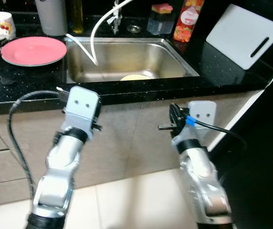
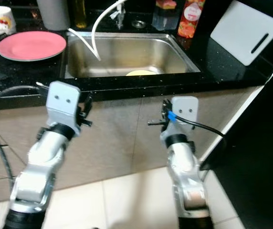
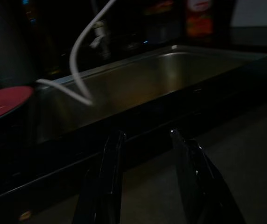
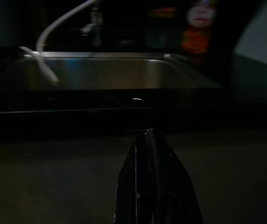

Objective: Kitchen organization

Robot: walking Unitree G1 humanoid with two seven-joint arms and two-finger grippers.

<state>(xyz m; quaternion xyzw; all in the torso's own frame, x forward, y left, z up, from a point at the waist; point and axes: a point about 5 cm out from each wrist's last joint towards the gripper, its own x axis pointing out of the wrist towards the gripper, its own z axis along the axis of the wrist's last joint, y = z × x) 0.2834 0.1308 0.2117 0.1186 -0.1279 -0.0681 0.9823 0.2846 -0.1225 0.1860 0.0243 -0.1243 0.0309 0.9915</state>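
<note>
Left arm: silver, reaching up and forward, its wrist sitting just below the front edge of the counter (image 1: 26, 102), a black cable looping off its outer side.
Left gripper (image 3: 145, 140): pointing toward the counter's front edge, its two black fingers (image 3: 110, 172) standing apart with a clear gap between them, gripping nothing.
Right arm: silver, rising beside the left one, wrist lying lower, a black cable with a blue tag hanging from it.
Right gripper (image 4: 147, 133): aiming at the counter's front edge, fingers pressing together, empty.
</note>
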